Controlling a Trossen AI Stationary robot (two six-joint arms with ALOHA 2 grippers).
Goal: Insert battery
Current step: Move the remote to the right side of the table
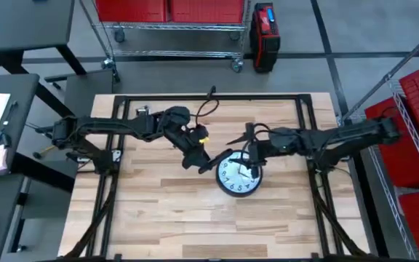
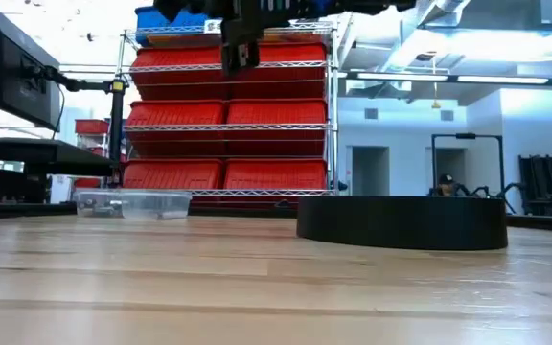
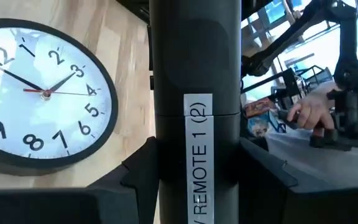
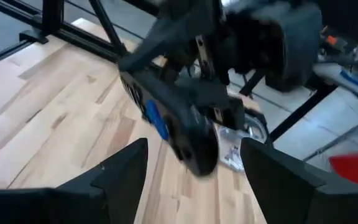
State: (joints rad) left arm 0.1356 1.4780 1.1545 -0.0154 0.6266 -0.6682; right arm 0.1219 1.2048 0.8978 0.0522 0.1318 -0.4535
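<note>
Clearly the left gripper [image 1: 197,156] clamps a black remote [image 3: 196,112] near the worktop's middle, just beside the clock [image 1: 238,173]; no battery shows. Right gripper [image 1: 250,143], fingers spread, hovers close; the two could collide.

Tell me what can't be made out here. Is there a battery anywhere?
- Battery: none shows in any view.
- Remote, held in the left claw: the left wrist view's bottom edge cuts off its label, and no battery slot shows.
- Clock: in the high view, the open right claw covers part of its face.
- Right wrist view: the remote is blurred.
- Low view: only the clock's dark rim shows.
</note>
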